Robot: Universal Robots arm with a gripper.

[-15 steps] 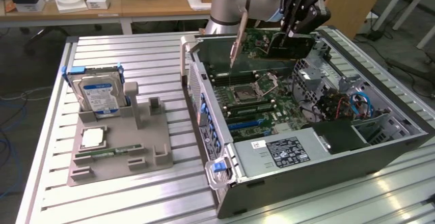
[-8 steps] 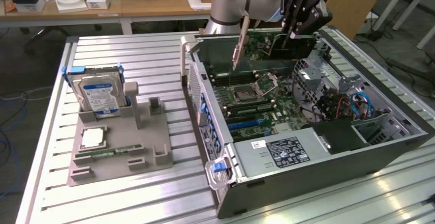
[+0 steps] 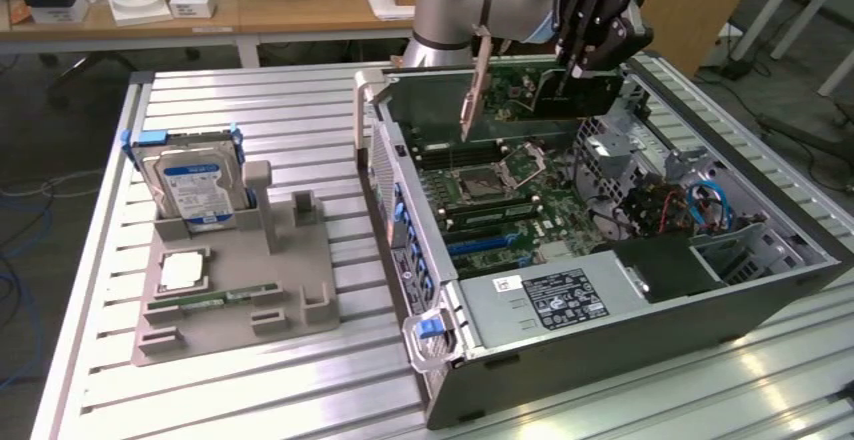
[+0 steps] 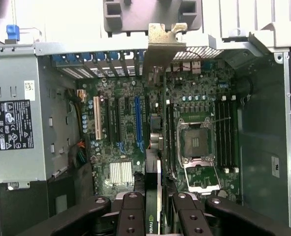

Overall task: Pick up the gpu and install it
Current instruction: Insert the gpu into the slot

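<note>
The gpu [image 3: 527, 92], a flat dark card with a silvery end bracket [image 3: 473, 100], hangs upright over the open computer case [image 3: 747, 295], above the back part of the motherboard [image 3: 494, 185]. My gripper [image 3: 583, 60] is shut on its top edge. In the wrist view the gpu [image 4: 158, 162] is seen edge-on between the two black fingers [image 4: 131, 216], with its bracket [image 4: 163, 46] by the case's rear slot openings. The blue expansion slot [image 4: 138, 123] lies just beside the card's line. The card does not touch the board.
On the exterior view's left a grey holder [image 3: 287, 290] carries a blue-labelled hard drive [image 3: 195, 188], a processor [image 3: 183, 270] and a green memory stick [image 3: 214, 302]. The power supply [image 3: 550, 300] fills the case's near end; cables [image 3: 694, 205] sit at its right.
</note>
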